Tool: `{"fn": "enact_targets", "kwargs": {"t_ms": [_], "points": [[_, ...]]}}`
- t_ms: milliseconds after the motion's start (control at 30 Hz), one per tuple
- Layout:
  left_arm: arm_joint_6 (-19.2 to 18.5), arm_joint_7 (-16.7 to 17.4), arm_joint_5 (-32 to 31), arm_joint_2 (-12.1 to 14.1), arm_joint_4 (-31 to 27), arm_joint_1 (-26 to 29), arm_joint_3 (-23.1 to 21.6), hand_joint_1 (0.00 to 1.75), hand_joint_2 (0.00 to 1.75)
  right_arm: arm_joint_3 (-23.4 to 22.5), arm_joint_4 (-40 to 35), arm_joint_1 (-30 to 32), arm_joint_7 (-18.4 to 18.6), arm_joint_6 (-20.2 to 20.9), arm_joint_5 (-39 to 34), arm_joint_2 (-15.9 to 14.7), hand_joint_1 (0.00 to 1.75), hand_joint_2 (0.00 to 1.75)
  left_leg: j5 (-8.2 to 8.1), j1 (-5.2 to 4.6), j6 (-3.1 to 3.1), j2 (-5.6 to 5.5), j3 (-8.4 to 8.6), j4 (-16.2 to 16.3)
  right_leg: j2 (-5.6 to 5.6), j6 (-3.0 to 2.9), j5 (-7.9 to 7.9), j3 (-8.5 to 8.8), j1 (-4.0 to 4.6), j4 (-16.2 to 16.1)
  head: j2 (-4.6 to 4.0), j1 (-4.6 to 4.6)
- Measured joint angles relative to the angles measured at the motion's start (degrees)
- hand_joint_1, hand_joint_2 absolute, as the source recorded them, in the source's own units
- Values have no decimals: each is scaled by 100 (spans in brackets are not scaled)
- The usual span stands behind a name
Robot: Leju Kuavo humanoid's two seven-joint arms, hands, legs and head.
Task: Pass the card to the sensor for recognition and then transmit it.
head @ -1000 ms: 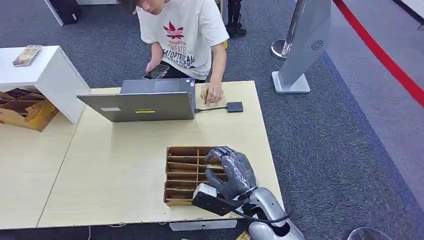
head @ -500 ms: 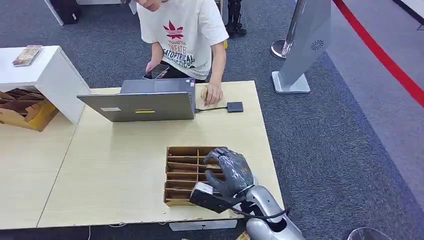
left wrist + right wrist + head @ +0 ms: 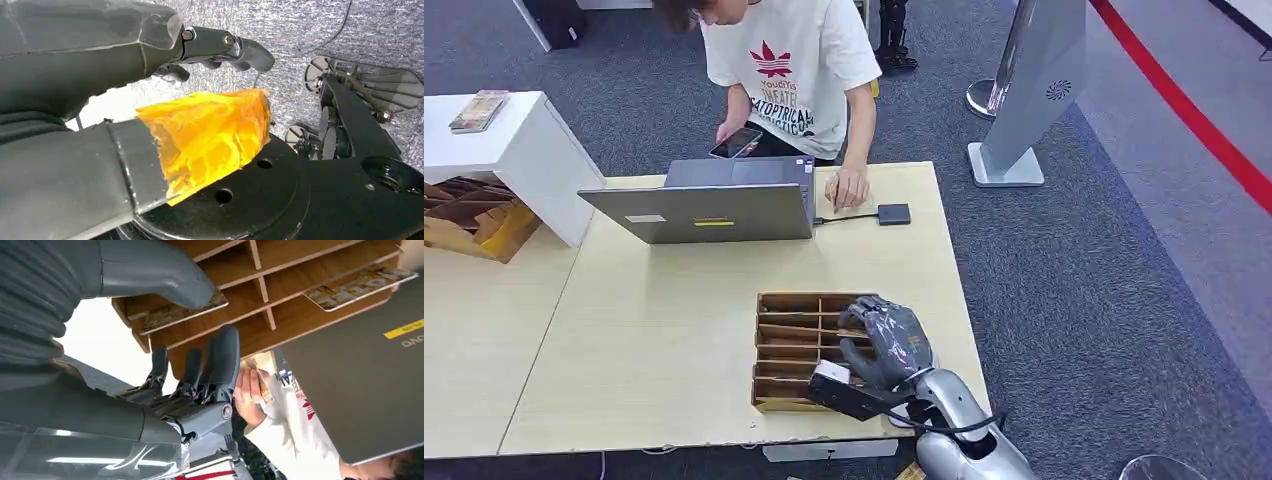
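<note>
A wooden card rack (image 3: pixel 786 304) with several slots stands at the near right of the table. My right hand (image 3: pixel 886 340) reaches over its right end. In the right wrist view the thumb (image 3: pixel 160 277) rests on a card (image 3: pixel 172 315) lying in a slot, while the fingers (image 3: pixel 222 360) reach over other slots, so the card is not pinched. Another card (image 3: pixel 360 286) lies in a further slot. The small black sensor (image 3: pixel 894 213) sits at the far side, cabled to the laptop (image 3: pixel 714 205). My left hand (image 3: pixel 125 65) hangs beside my body, fingers apart, holding nothing.
A person in a white shirt (image 3: pixel 789 60) leans over the table's far edge, one hand (image 3: pixel 850 187) holding a card beside the sensor, the other a phone (image 3: pixel 737 143). A white cabinet (image 3: pixel 514 150) and cardboard trays (image 3: pixel 469 215) stand left; a grey kiosk stand (image 3: pixel 1029 90) far right.
My right hand has sunk a little lower onto the rack's right end. The person's hand by the sensor has shifted slightly.
</note>
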Motion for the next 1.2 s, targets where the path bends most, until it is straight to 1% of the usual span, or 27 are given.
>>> {"fn": "enact_targets", "kwargs": {"t_ms": [200,233,367,400,433,500,533,567,600,1067,1133,1200], "points": [[0,0,0,11,0,0,0,0,0,-31,153,-1,42,0,53,0,91,175,0,0,0,0,0,0,0,0,0,0,0,0,0,0],[0,0,0,13,0,0,0,0,0,-31,173,-3,46,-2,76,0,94,175,0,0,0,0,1,0,0,0,0,0,0,0,0,0],[0,2,0,20,0,-1,0,0,0,-42,264,-3,59,-7,122,0,96,175,0,0,0,0,0,0,-1,0,0,0,0,0,0,0],[0,4,0,20,0,-1,0,0,0,-48,282,-3,61,-15,133,0,112,175,0,0,0,0,0,0,-1,0,0,1,0,0,0,2],[0,7,0,22,0,0,0,0,0,-55,293,-3,61,-20,133,0,131,175,0,0,0,0,1,0,-1,0,0,1,0,0,0,0],[0,4,0,22,0,-1,0,0,0,-63,319,-7,61,-24,135,0,159,175,0,0,0,0,1,0,-1,0,0,2,0,0,0,0],[0,4,0,24,0,-1,0,0,0,-68,330,-12,61,-31,136,0,169,175,0,0,0,0,1,0,-1,0,0,2,0,0,0,0],[0,4,0,24,0,0,0,0,0,-74,339,-16,61,-39,138,0,169,175,0,0,0,0,1,0,-1,0,0,2,0,0,0,0],[0,4,0,24,0,0,0,0,0,-85,345,-21,61,-52,144,0,175,175,0,0,0,0,2,0,-1,0,0,2,-1,0,0,0],[2,4,0,24,0,-1,0,0,0,-101,415,-69,59,-52,151,0,175,175,0,0,0,1,3,0,-3,0,0,4,0,0,0,0],[9,4,0,24,0,-1,0,0,0,-105,415,-69,39,-92,149,0,175,175,0,0,0,0,4,0,-3,0,0,4,0,0,0,0],[13,4,0,24,0,-1,-2,0,0,-129,413,-40,-113,-257,116,0,175,175,0,0,0,0,4,1,-4,0,0,4,0,0,0,0]]}}
